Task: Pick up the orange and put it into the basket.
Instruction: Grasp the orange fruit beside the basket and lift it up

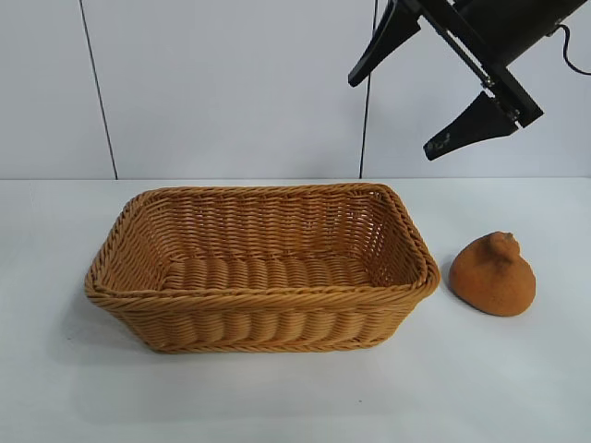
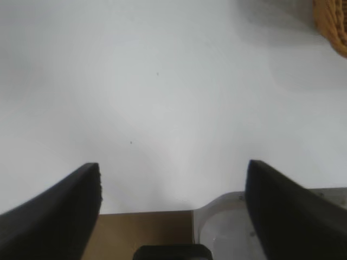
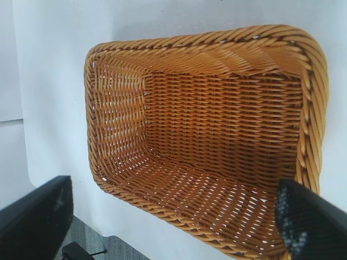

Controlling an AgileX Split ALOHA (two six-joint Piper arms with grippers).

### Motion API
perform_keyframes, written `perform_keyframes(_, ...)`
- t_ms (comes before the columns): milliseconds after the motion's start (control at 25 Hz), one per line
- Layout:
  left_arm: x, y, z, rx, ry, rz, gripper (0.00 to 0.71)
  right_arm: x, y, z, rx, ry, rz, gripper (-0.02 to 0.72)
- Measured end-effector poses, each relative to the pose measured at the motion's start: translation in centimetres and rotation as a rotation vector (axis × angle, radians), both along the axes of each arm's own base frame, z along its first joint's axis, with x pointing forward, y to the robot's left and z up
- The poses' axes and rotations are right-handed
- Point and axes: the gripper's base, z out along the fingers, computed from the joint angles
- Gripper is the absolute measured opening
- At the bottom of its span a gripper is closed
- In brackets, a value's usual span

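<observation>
Right gripper [image 1: 434, 88] hangs high above the table, over the basket's right end, fingers spread wide, nothing between them. Its wrist view looks down into the basket interior: bare weave, no fruit inside. Left gripper [image 2: 173, 189] shows only in its own wrist view, fingers apart and empty, over bare white tabletop [image 2: 162, 81] with just a corner of the basket at the frame edge; not at work on the fruit.

Orange sits on the table just beside the basket's right end wall, apart from it, knob up, tilted slightly. Task not started in effect: no grasp yet.

Risks, as judged:
- Rounded dome with rough skin; a pinch placed high near the knob would likely slip off or squeeze the fruit out sideways.
- Fruit lies near the basket wall, so a descending finger could catch the braided rim and shove the basket.
- Nudging the orange before closing may roll it off toward the table edge.
- Carrying too low could strike the rim on the way over.
</observation>
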Motion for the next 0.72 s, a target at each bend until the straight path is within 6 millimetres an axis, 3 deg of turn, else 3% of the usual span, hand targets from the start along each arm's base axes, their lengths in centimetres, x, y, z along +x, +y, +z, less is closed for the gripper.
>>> perform_keyframes(120,-3.6,0.1,-0.2,-0.003,-0.151,0.000,0.528,0.0,0.0,0.0,0.000,0.000,0.000,0.694)
perform_keyframes(400,-9.5,0.1,-3.3,-0.012,-0.382,0.000,0.528,-0.1,0.0,0.6,0.003,-0.016,-0.001,0.694)
perform_keyframes(480,-10.7,0.2,-4.1,-0.008,-0.406,0.000,0.528,-0.3,0.0,0.9,0.003,-0.026,0.000,0.694)
perform_keyframes(720,-13.2,0.2,-3.8,-0.010,-0.556,0.000,0.528,-0.8,-0.6,1.9,-0.071,-0.073,0.024,0.694)
